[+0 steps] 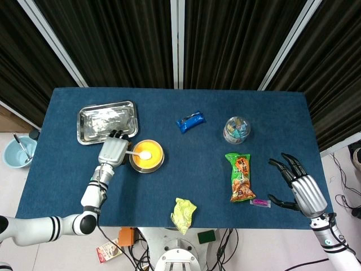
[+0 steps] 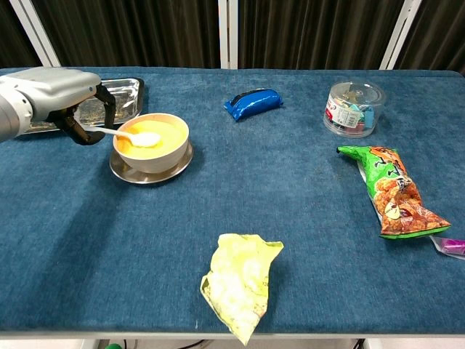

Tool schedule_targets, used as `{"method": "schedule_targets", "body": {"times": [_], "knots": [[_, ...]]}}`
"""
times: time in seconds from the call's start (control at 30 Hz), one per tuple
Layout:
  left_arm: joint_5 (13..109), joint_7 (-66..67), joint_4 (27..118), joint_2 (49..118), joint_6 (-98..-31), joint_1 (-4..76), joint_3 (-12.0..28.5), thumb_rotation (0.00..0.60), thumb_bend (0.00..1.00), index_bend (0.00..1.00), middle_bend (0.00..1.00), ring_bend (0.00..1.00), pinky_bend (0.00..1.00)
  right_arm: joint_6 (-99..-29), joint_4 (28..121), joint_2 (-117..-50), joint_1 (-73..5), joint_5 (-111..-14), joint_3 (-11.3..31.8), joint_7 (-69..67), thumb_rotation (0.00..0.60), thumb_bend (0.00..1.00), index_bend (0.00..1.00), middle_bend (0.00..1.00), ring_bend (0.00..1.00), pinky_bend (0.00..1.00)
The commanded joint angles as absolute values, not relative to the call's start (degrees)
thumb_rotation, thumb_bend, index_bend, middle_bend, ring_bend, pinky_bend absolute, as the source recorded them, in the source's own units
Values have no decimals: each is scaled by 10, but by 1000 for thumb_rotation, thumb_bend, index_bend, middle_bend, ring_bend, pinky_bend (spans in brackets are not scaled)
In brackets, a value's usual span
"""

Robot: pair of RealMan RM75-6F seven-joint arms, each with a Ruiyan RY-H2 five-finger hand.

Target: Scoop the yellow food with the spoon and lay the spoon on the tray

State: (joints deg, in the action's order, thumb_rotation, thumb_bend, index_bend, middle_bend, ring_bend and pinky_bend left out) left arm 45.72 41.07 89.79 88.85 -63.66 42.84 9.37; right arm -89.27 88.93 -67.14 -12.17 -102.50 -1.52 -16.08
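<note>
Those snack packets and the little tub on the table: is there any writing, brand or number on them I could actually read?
None is legible.
Orange and green snack bag: printing too blurred to read.
Blue packet: white lettering shows in the head view, too small.
Clear tub: red and white label, unreadable.
Crumpled yellow wrapper: no text visible.

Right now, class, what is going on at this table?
The robot's left hand holds a white spoon by its handle, with the spoon's head resting in the bowl of yellow food. The spoon has not yet gone to the tray, which lies just behind the bowl. The right hand hangs open near the table's right edge, holding nothing, beside an orange snack bag.
</note>
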Motion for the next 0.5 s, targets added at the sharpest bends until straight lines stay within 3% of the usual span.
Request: {"method": "schedule_targets", "body": {"times": [0.03, 0.33, 0.5], "knots": [[457, 411, 898, 888, -638, 429, 93, 600, 394, 538, 277, 138, 143, -893, 890, -671, -122, -1025, -15, -160, 600, 181, 106, 191, 0, 90], [468, 455, 939, 863, -670, 433, 86, 600, 419, 545, 283, 138, 145, -897, 893, -670, -121, -1027, -15, -158, 600, 176, 106, 191, 0, 90], [485, 550, 960, 864, -726, 445, 71, 600, 448, 547, 318, 157, 147, -900, 890, -671, -120, -1029, -16, -159, 600, 176, 106, 191, 0, 89]]}}
